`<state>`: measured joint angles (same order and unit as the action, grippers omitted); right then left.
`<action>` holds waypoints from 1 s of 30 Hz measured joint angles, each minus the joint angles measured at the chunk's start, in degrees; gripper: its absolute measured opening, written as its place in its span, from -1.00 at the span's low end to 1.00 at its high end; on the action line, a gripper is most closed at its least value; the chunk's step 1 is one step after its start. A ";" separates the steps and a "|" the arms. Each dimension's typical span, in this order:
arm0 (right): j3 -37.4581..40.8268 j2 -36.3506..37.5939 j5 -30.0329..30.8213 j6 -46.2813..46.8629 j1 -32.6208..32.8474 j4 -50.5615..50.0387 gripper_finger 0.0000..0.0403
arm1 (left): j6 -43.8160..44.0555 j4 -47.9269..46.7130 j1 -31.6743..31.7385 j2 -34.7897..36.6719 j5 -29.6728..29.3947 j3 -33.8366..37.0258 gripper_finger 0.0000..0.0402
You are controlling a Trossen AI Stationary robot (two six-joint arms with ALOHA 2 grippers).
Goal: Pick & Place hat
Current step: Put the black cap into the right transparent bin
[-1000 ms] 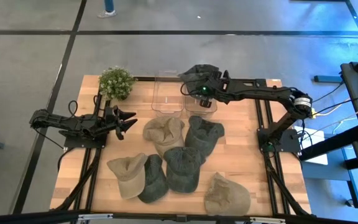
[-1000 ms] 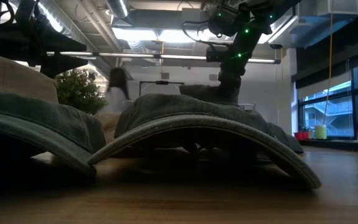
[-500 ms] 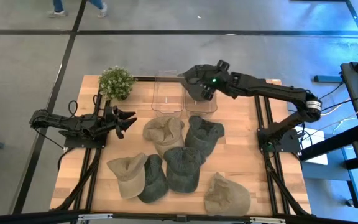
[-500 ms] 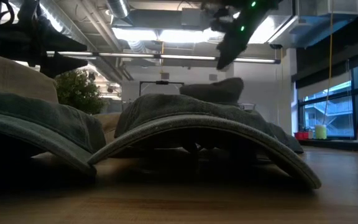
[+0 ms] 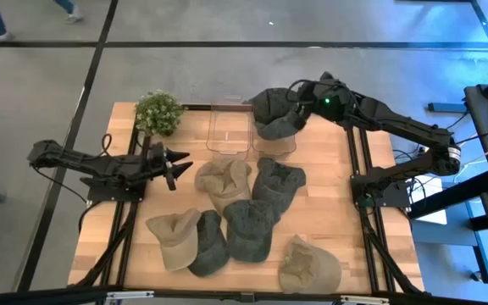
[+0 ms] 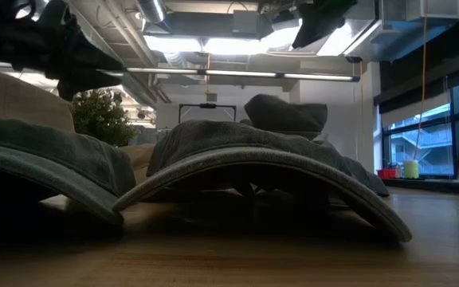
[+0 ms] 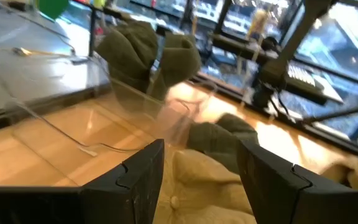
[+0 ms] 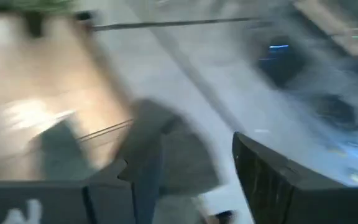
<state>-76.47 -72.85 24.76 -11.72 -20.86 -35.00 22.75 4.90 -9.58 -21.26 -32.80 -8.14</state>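
Right claw [image 5: 299, 91] open above one hat [image 5: 271, 114] in the bin [image 5: 275, 144]; six hats [image 5: 248, 227] on table [image 5: 329, 199]

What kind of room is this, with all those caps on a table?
Probably a robotics lab or workshop in an industrial-style hall. Two robot arms are bolted to a wooden table on a bare concrete floor, exposed ceiling pipes run overhead, and large windows line one side.

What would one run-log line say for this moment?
right gripper: open, above right bin | dark hat: in bin | left gripper: open, by tan hat
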 joint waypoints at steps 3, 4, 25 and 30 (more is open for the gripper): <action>0.03 -0.36 -17.32 0.67 0.04 -8.73 -0.04 | 0.53 0.01 0.00 -3.37 2.94 -1.26 -0.03; 0.54 -0.98 -21.76 1.74 0.24 -10.76 -0.04 | 0.64 0.05 0.00 -4.33 3.42 -1.52 -0.03; 6.96 -18.15 -5.06 -6.59 0.92 -3.35 -0.04 | 6.68 0.01 0.00 -9.02 3.98 -1.79 -0.03; 2.51 -17.56 -1.08 -7.56 0.48 -3.17 -0.04 | 6.68 0.01 0.00 -9.02 3.96 -1.79 -0.03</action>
<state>-73.96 -90.41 23.69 -19.28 -20.38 -38.18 29.43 4.91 -9.58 -30.28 -28.84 -9.93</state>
